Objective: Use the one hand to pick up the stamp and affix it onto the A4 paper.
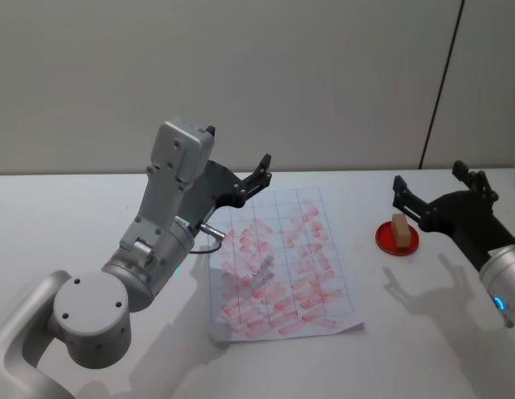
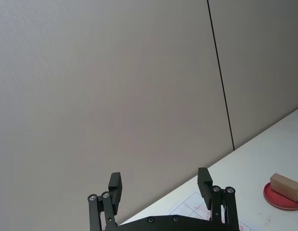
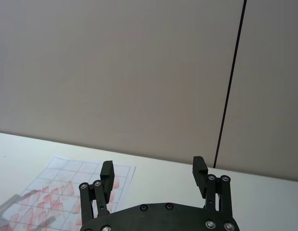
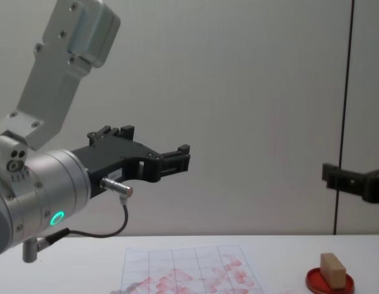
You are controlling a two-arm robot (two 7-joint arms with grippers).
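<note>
stamp (image 1: 398, 230) on red ink pad (image 1: 383, 242), right of A4 paper (image 1: 282, 266), long axis roughly fore-aft | right gripper (image 1: 429, 177) nearer, raised just beside it, jaws spread, empty | left gripper (image 1: 238, 147) above paper's far-left corner, jaws spread

No writing is legible. The red prints on the paper (image 1: 282, 266) are unreadable smears; a white label (image 4: 116, 174) on the left gripper (image 4: 182, 158) is too small.
</note>
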